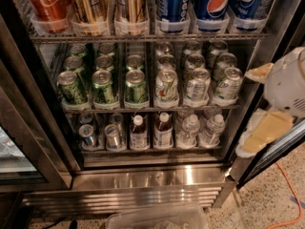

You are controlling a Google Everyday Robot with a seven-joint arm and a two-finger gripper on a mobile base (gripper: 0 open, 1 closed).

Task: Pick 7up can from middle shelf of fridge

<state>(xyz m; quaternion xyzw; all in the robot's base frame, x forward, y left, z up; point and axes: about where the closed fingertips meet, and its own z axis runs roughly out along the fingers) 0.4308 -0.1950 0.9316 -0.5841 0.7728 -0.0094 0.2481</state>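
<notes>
The open fridge (143,180) fills the camera view. Its middle shelf (143,109) is a wire rack with clear lane trays. The left lanes hold dark green cans (105,86). The right lanes hold silver-white 7up cans, with the front ones standing upright at the shelf edge (167,86), (197,85), (228,84). My gripper (244,112) is at the right, outside the fridge by the door frame, level with the middle shelf. Its yellowish fingers (259,73) stand apart, open and empty, just right of the rightmost 7up can.
The top rack holds a red cola can (45,4), gold cans (88,4) and blue Pepsi cans (214,4). The bottom rack holds small cans (88,135) and bottles (162,130). A clear plastic bin (157,218) sits below the fridge. An orange cable (290,194) lies on the floor.
</notes>
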